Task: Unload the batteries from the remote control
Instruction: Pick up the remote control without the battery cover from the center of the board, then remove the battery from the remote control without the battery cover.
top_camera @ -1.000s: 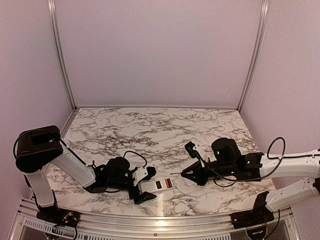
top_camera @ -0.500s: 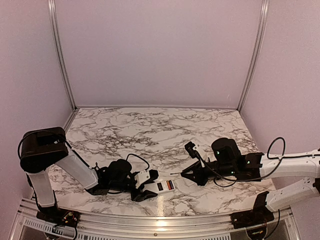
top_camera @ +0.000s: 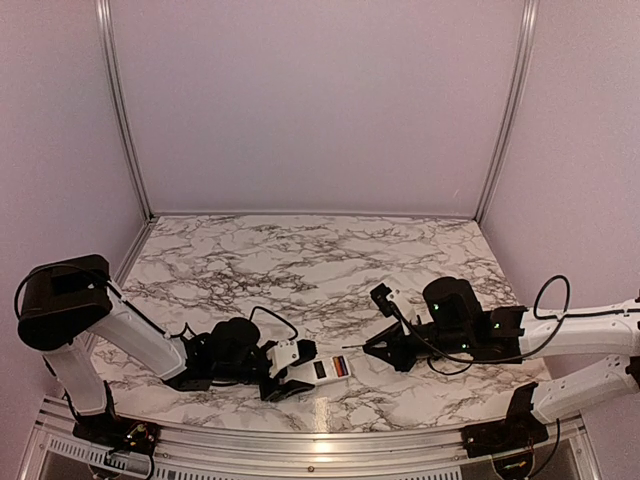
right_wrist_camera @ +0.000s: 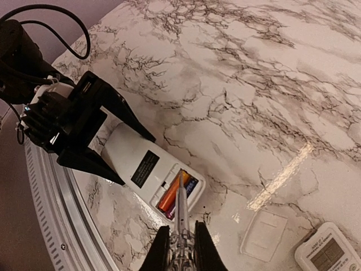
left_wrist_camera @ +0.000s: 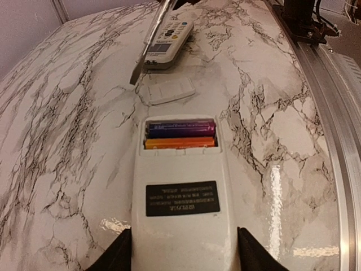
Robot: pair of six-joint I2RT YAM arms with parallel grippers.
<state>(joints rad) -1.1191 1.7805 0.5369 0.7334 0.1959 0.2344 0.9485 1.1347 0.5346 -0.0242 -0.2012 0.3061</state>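
A white remote (left_wrist_camera: pixel 180 192) lies face down on the marble table, its battery bay open. In the bay sit two batteries side by side: an orange one (left_wrist_camera: pixel 180 143) and a dark blue one (left_wrist_camera: pixel 180 129). My left gripper (left_wrist_camera: pixel 183 254) is shut on the remote's near end, one finger on each side. My right gripper (right_wrist_camera: pixel 181 248) is shut on a thin metal tool (right_wrist_camera: pixel 181 209). The tool's tip is clear of the bay, well above the batteries (right_wrist_camera: pixel 169 195). In the top view the remote (top_camera: pixel 322 370) lies between the left gripper (top_camera: pixel 285 375) and the right gripper (top_camera: pixel 385 347).
The loose white battery cover (left_wrist_camera: pixel 167 90) lies flat on the table just beyond the remote; it also shows in the right wrist view (right_wrist_camera: pixel 263 232). A second remote (left_wrist_camera: pixel 168 39) lies face up further on. The table's metal front rail (top_camera: pixel 320 440) runs close by.
The left arm's upper link has swung lower and to the left, and its gripper and the remote have shifted slightly. The right arm and its tool have stayed put.
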